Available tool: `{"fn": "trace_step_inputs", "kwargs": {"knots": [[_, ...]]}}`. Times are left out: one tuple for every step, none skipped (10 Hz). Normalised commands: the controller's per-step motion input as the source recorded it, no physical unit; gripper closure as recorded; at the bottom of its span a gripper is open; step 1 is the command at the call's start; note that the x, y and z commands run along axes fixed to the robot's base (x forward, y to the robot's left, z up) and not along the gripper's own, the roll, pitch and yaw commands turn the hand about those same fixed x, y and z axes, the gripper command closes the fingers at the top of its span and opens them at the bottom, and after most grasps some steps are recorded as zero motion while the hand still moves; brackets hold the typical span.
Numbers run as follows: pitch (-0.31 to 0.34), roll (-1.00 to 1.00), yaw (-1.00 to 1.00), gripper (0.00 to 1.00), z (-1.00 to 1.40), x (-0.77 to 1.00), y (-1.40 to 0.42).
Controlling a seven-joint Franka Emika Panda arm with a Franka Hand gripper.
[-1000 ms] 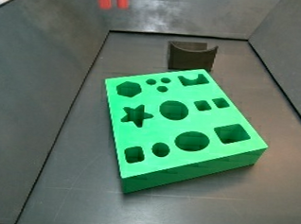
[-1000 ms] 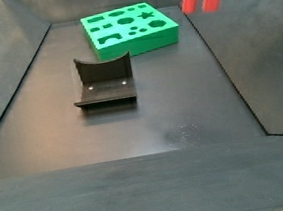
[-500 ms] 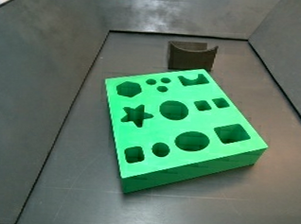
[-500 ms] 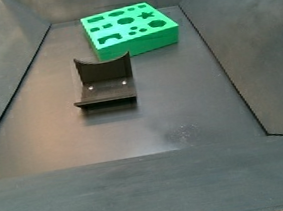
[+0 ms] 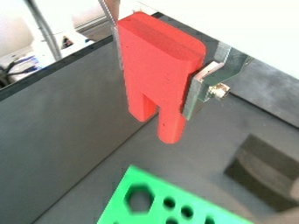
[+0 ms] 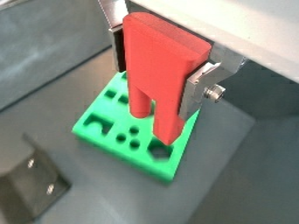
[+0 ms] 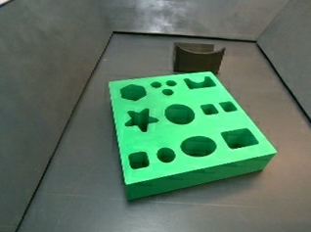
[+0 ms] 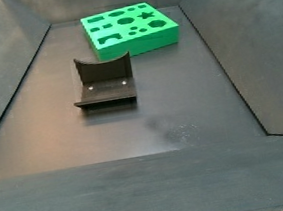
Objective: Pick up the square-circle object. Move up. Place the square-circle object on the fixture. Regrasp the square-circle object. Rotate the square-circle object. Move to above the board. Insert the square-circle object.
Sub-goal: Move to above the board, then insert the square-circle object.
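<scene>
the red square-circle object (image 5: 162, 66) and the gripper (image 5: 163, 70) holding it have risen out of both side views since a second ago, when the block still showed at their upper edge; now only the wrist views show them. the gripper's silver fingers (image 6: 201, 85) are closed on the block's upper, solid part, one plate on each side, and its two legs hang down free with the notch between them. in a wrist view the block hangs well above the green board (image 6: 111, 131); the same board shows in both side views (image 7: 186, 131) (image 8: 128, 28), lying flat on the dark floor (image 8: 173, 113) with its shaped holes empty. the fixture (image 8: 103, 83) stands apart from the board, nothing resting on it.
</scene>
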Motion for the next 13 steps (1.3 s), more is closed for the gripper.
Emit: {"fn": "trace_step_inputs", "kwargs": {"knots": [[0.116,0.02,0.01,1.0,0.38,0.52,-1.0],[0.124,0.03,0.01,1.0,0.38,0.55,-1.0],[0.149,0.06,0.01,1.0,0.25,0.42,-0.65],[0.151,0.07,0.01,1.0,0.18,0.33,-0.48],[0.115,0.07,0.01,1.0,0.1,0.2,-0.26],[0.0,0.15,0.83,1.0,-0.48,0.0,-0.16],[0.0,0.11,0.69,1.0,-0.23,0.02,0.0],[0.0,0.12,0.79,1.0,-0.32,0.0,-0.2],[0.0,0.06,0.72,1.0,-0.45,0.0,-0.33],[-0.034,0.0,0.53,1.0,-0.65,0.0,-0.62],[-0.061,0.02,0.34,1.0,-0.87,0.02,-0.81],[-0.08,0.0,0.26,1.0,-0.83,0.02,-0.88],[-0.071,0.0,0.31,1.0,-0.84,0.02,-0.81]]}}
